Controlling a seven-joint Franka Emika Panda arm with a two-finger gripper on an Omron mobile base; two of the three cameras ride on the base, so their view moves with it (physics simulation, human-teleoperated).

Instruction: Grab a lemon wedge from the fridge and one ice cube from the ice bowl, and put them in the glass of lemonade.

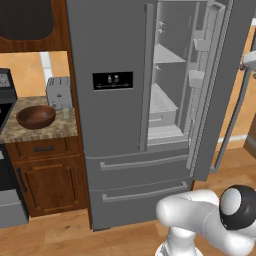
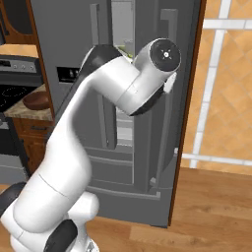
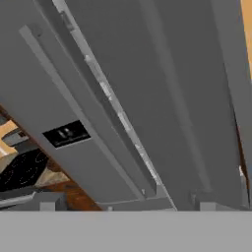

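The grey steel fridge (image 1: 112,115) stands with its right door (image 1: 220,100) swung open, baring white shelves (image 1: 162,102) that look bare from here. In the right base view a small yellow-green spot (image 2: 129,48) shows inside; I cannot tell whether it is the lemon wedge. On the granite counter to the left sit the wooden ice bowl (image 1: 36,116) and the small glass of lemonade (image 1: 66,113). No ice cube can be made out. My gripper (image 3: 127,206) is open, its tips wide apart with nothing between them, facing the fridge front and the dispenser panel (image 3: 66,134).
A silver toaster (image 1: 59,92) stands behind the glass. A black stove (image 1: 4,105) borders the counter on the left. The open door's long handle (image 1: 235,117) juts out at the right. My white arm (image 2: 98,123) hides much of the fridge in the right base view.
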